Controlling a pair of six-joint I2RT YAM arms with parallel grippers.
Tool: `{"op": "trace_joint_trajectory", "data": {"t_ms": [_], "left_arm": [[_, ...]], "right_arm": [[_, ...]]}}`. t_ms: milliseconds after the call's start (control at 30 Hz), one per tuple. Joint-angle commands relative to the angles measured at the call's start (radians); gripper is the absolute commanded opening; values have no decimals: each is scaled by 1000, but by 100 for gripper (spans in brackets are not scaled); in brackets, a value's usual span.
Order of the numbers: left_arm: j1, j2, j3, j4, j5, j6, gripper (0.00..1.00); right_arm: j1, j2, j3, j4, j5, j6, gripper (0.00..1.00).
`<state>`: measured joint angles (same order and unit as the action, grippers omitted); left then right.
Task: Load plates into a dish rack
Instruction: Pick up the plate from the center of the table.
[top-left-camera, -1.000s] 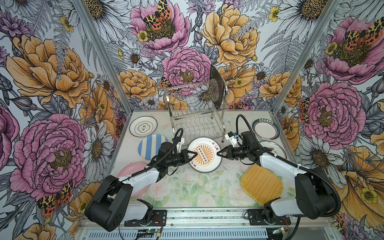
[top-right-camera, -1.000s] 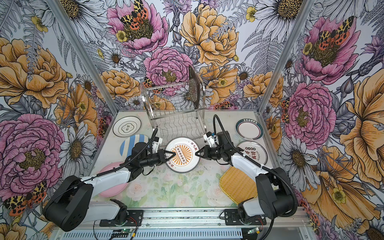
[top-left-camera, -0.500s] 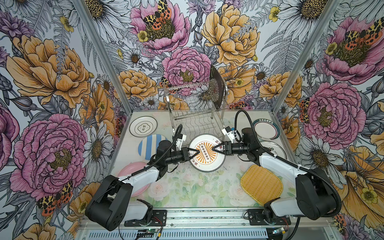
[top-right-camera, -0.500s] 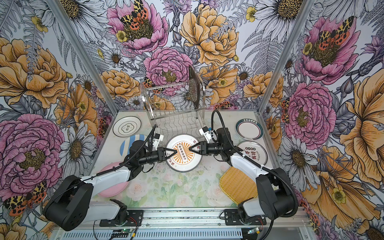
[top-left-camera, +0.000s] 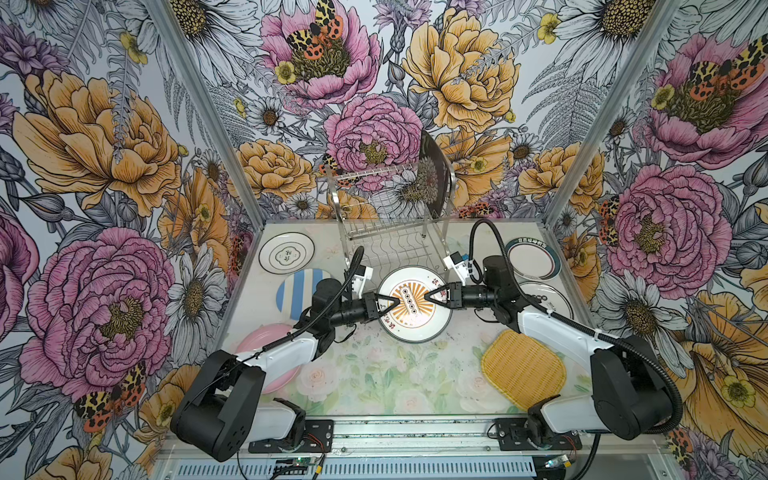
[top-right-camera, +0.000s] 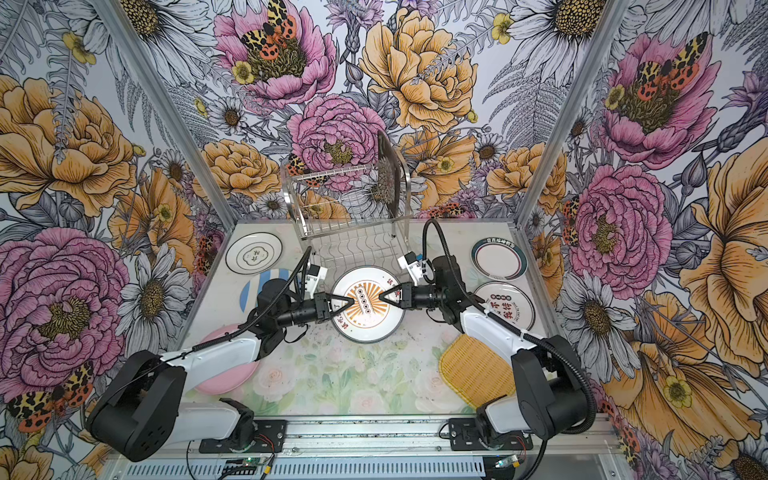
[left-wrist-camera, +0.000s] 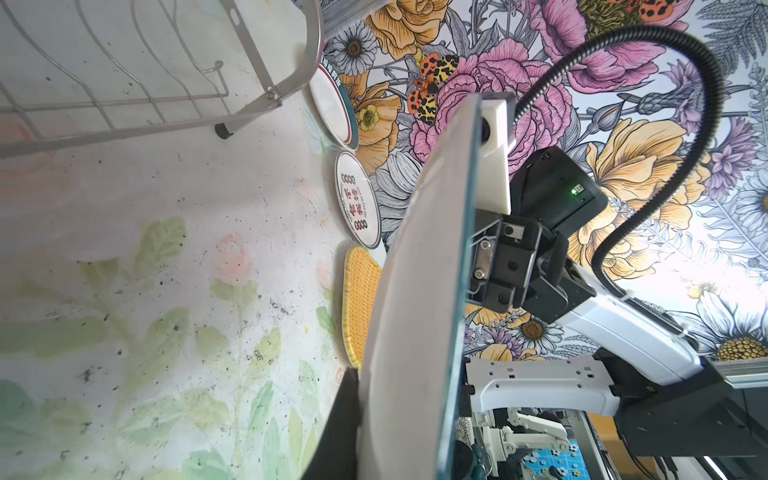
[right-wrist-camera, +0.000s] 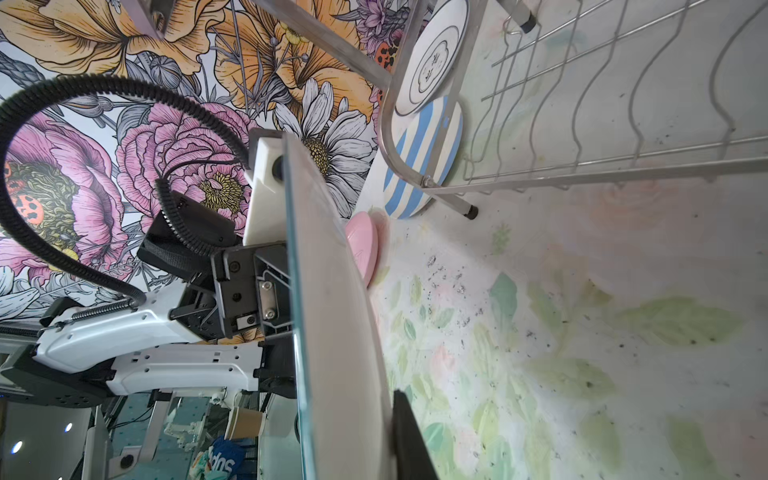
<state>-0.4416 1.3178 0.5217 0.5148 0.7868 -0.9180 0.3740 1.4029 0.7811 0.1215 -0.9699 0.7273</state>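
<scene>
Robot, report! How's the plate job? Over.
Left hand, right hand clamped on opposite rims of round orange sunburst plate, lifted. Black square floral plate at end of steel wire rack.

I see the pink round plate (top-left-camera: 259, 338) only in part; the left arm (top-left-camera: 286, 353) covers the rest. The orange-sunburst round plate (left-wrist-camera: 407, 311) appears edge-on in both wrist views, its face hidden, cut by the frame edge.

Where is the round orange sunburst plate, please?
In both top views the plate is central, before the steel wire rack, held between left hand and right hand.
</scene>
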Motion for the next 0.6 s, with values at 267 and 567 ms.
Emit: {"op": "trace_joint_trajectory", "data": {"t_ms": [267, 567], "left_arm": [[45, -133, 52, -286, -62, 156, 75], [71, -217, 141, -678, -318, 374, 94]], "right_arm": [[3, -139, 96, -223, 154, -130, 0], [44, -293, 239, -562, 709, -264, 0]]}}
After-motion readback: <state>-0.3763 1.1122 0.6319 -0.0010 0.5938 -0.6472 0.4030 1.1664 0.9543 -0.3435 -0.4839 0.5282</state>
